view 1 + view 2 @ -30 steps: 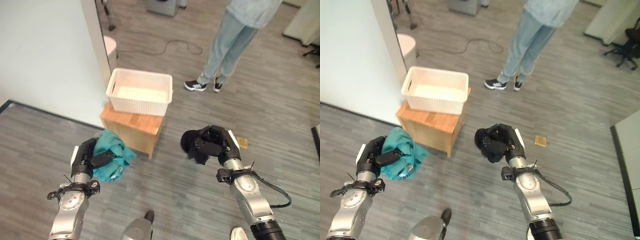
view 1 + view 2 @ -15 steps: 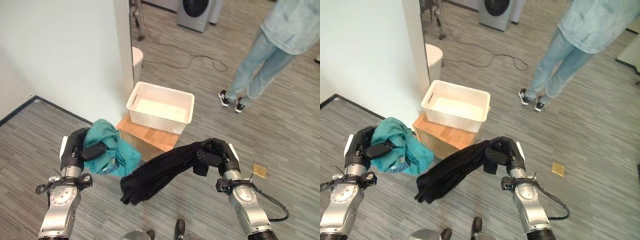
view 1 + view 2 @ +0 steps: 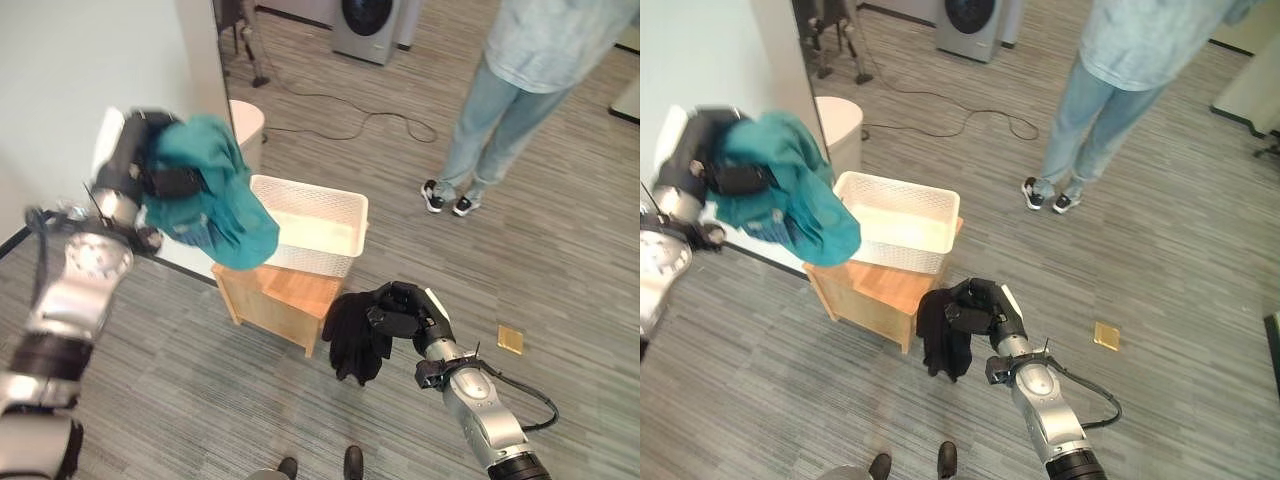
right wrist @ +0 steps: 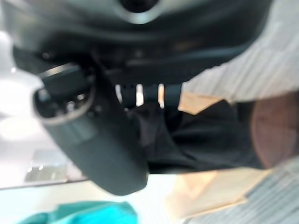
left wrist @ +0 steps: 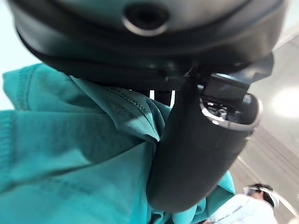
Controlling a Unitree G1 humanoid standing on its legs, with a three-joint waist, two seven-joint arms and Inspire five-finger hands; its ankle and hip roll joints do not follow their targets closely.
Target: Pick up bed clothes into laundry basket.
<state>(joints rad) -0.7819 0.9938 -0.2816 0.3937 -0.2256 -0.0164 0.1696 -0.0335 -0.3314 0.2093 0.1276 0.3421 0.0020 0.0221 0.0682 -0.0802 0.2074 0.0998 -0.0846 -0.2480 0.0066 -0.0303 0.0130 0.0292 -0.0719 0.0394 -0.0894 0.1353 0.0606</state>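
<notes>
grey floor, black garment (image 3: pixel 352 335) hanging vertically

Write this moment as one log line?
left hand: holds teal cloth raised beside basket | right hand: holds black cloth low

Two garments: teal (image 3: pixel 205 195), black (image 3: pixel 352 335); one basket (image 3: pixel 310 227); one wooden stand (image 3: pixel 280 300); one person (image 3: pixel 505 90)

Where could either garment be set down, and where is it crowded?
The white basket on the wooden stand looks free inside. The left hand holds the teal garment at its left rim; the right hand holds the black garment, crowding the stand's front corner.
</notes>
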